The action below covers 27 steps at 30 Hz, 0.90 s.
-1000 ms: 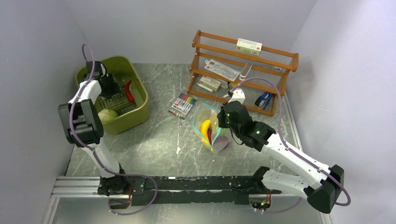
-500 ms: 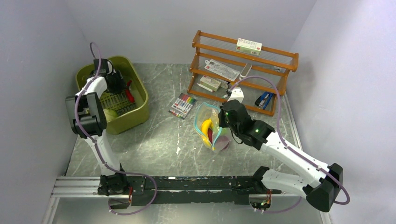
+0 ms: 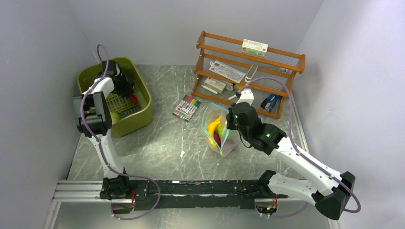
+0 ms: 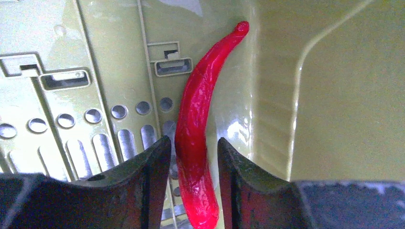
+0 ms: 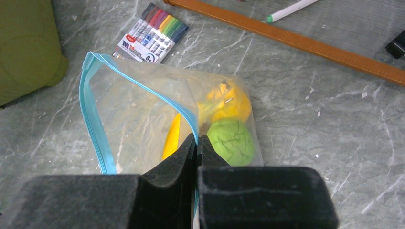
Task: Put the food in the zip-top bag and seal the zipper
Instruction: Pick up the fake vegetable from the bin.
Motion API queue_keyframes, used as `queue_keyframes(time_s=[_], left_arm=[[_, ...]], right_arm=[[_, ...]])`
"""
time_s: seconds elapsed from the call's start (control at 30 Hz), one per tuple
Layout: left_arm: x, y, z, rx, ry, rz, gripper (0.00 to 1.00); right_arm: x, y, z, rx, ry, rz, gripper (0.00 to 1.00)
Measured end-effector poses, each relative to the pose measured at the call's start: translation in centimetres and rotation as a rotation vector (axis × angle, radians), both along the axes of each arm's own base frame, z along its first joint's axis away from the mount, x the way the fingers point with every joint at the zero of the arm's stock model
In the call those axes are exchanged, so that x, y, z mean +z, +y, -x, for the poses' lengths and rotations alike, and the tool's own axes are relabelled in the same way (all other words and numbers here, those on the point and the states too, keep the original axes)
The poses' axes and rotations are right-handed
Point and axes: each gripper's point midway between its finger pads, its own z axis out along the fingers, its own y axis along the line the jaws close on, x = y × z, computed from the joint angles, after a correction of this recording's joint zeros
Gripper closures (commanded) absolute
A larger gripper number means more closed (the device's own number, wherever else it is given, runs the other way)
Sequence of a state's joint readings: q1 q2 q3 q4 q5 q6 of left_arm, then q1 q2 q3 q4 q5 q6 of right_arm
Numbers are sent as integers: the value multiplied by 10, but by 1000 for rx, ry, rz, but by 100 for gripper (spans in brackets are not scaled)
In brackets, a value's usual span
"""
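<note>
Red plastic toy chili (image 4: 210, 81): pick step.
My left gripper (image 4: 193, 145) straddles it, grip unclear; right gripper (image 5: 196, 143) pinches clear zip-top bag (image 5: 133, 109); lift next.

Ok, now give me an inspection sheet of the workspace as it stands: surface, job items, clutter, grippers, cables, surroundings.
Surface: grey marbled table, a few white specks.
Job's things: zip-top bag stands open, its zipper unsealed; a banana and a green round piece are inside. The red chili lies in the olive tub.
Clutter: marker pack; wooden rack holding boxes and small stationery.
Grippers: left gripper open, jaws either side of the chili, narrow gaps showing. Right gripper shut on the bag's rim.
Cables: purple cables loop along both arms, not snagged.
Surroundings: plain pale walls on three sides.
</note>
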State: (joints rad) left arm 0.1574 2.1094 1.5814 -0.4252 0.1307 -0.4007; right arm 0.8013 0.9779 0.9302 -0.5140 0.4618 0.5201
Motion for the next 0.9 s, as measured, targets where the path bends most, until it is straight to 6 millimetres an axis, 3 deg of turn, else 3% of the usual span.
queue_keyframes(time_s=[0.23,0.53,0.67,0.9], left_arm=[[-3,3,5,14,25,-10,78],[6,8,15,46,41,-44,86],[29,12,29,70,21,-71,86],[101,10,46,101,-132,-80,87]], right_arm=[[-1,-4,2,-16,11,6,100],[19,2,-2,-51,30,-49,100],[17,7,2,-53,54,-102,100],[-5,10,17,-54,114,-187,100]])
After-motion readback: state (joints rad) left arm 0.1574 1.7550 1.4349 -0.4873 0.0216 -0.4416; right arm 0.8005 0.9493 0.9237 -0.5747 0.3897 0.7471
